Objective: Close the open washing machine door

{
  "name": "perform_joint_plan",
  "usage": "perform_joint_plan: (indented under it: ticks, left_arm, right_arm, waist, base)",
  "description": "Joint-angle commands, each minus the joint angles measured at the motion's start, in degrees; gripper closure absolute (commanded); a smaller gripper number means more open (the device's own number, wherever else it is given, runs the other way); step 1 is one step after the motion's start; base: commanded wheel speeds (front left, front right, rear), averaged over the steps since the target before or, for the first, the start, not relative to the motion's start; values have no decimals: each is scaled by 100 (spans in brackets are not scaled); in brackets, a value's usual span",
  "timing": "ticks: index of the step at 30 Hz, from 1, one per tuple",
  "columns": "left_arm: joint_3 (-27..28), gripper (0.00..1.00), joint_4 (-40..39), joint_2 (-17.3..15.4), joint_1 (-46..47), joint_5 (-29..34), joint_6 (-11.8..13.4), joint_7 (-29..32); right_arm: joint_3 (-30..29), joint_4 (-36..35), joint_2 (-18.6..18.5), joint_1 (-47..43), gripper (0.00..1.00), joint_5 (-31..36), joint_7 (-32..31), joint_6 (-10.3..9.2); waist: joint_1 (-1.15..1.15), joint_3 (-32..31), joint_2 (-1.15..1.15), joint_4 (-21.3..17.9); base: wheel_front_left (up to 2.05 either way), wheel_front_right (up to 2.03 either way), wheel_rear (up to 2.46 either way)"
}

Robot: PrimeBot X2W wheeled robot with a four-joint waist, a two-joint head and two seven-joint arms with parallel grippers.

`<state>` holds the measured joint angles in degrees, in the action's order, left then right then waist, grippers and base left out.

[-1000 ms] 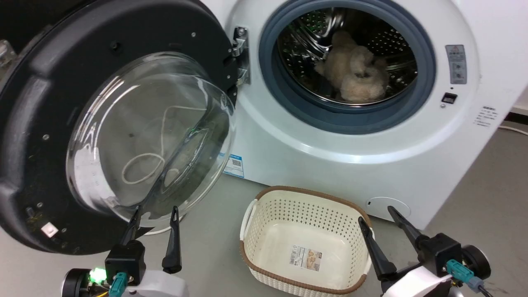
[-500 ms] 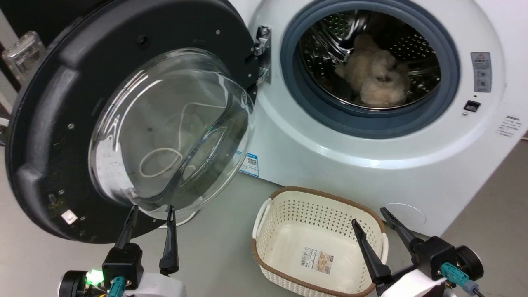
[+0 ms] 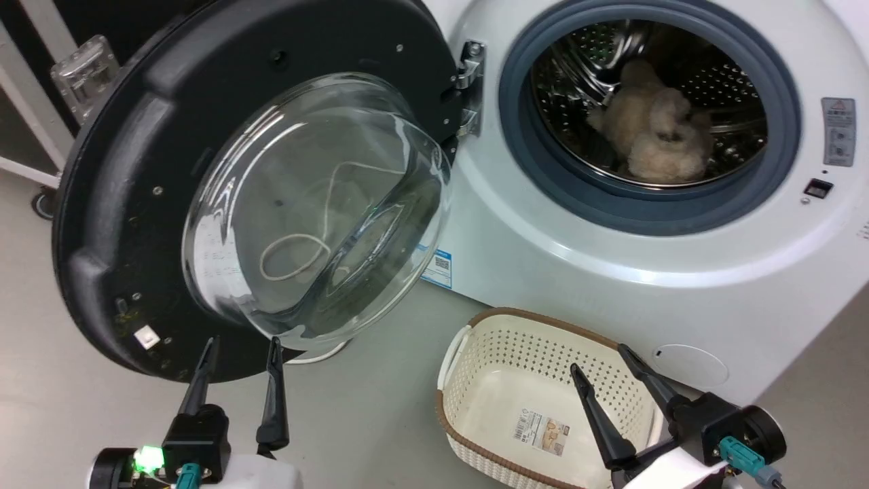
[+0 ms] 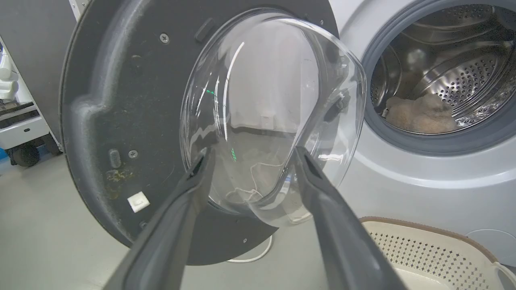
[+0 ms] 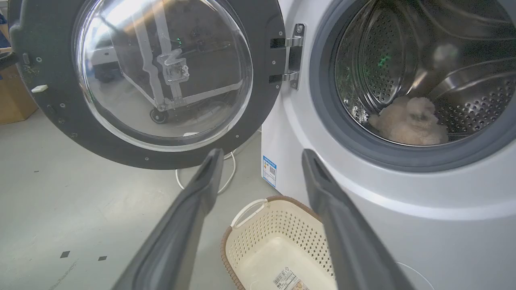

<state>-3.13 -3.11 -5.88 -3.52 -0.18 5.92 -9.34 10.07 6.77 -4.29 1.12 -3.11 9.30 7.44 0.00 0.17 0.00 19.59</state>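
Pressure far from the metal hinge [image 3: 470,88] should swing the round black-rimmed, glass-bowled washing machine door [image 3: 122,204], wide open left of the white boxy washing machine [image 3: 543,272], shut; left gripper [image 3: 241,343] and right gripper [image 3: 597,358] gape empty.

Bright, even indoor light; glare streaks the door glass [image 4: 258,100].
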Motion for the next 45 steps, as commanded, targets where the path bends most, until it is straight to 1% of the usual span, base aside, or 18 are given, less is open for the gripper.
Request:
perform_joint_plan:
  ticks: [1,5,11,12,13,18,21,23,26,29,32,34,37,41,45]
  left_arm:
    - [-5,0,-59,-34,-52,-11,50,-67]
    - [18,0,-121,-73,-58,-15,99,-114]
    - [-11,0,-133,-152,-84,-20,109,-186]
    - [-18,53,-130,-158,-85,-31,105,-198]
    - [-26,99,-130,-163,-83,-44,97,-210]
    - [116,100,-362,-149,33,-244,55,-270]
    - [424,100,-688,-112,233,-529,-3,-306]
    - [674,100,-772,-253,438,-619,-134,-330]
    - [1181,100,-757,-483,876,-948,-349,-366]
    - [1737,100,-650,-681,1336,-1444,-496,-402]
    - [2334,100,-181,-995,1849,-2193,-639,-278]
    - [2702,100,192,-1229,2218,-2699,-670,-17]
    - [3159,100,846,-1462,2764,-3553,-612,611]
    - [3486,100,1768,-1814,3262,-4377,-501,1569]
    - [3674,100,2446,-1878,3539,-5188,-377,2634]
  right_arm:
    - [43,36,-25,52,0,-46,72,3]
    - [87,82,-29,49,0,-73,119,3]
    - [144,129,-18,39,0,-109,191,3]
    - [151,131,-14,33,0,-112,203,3]
    - [157,130,-10,25,0,-113,215,3]
    - [166,124,-10,-34,0,-103,275,4]
    - [144,91,-41,-58,0,-67,311,4]
    - [140,81,-58,-87,0,-40,335,4]
    - [209,87,-97,-102,0,-16,370,4]
    - [245,92,-149,-35,0,-16,406,4]
    - [265,78,-190,87,0,-36,442,4]
    - [266,70,-217,156,0,-57,466,4]
    - [252,83,-252,212,0,-98,502,4]
    - [284,121,-299,247,0,-120,550,4]
    - [311,140,-334,306,0,-138,570,5]
  waist:
    - [0,3,0,56]
    - [0,2,0,150]
    - [0,-13,0,283]
    - [0,-13,0,307]
    - [0,-13,0,331]
    - [0,38,0,455]
    - [0,140,0,532]
    - [0,175,0,577]
    - [0,275,0,555]
    - [0,397,0,461]
    - [0,541,0,328]
    - [0,629,0,253]
    - [0,740,0,182]
    - [0,875,0,108]
    - [0,960,0,9]
  base:
    - [0,0,0]
    - [0,0,0]
    - [0,0,0]
    - [0,0,0]
    - [0,0,0]
    - [0,0,0]
    - [0,0,0]
    - [0,0,0]
    - [0,0,0]
    - [0,0,0]
    - [0,0,0]
    - [0,0,0]
    - [0,0,0]
    - [0,0,0]
    - [0,0,0]
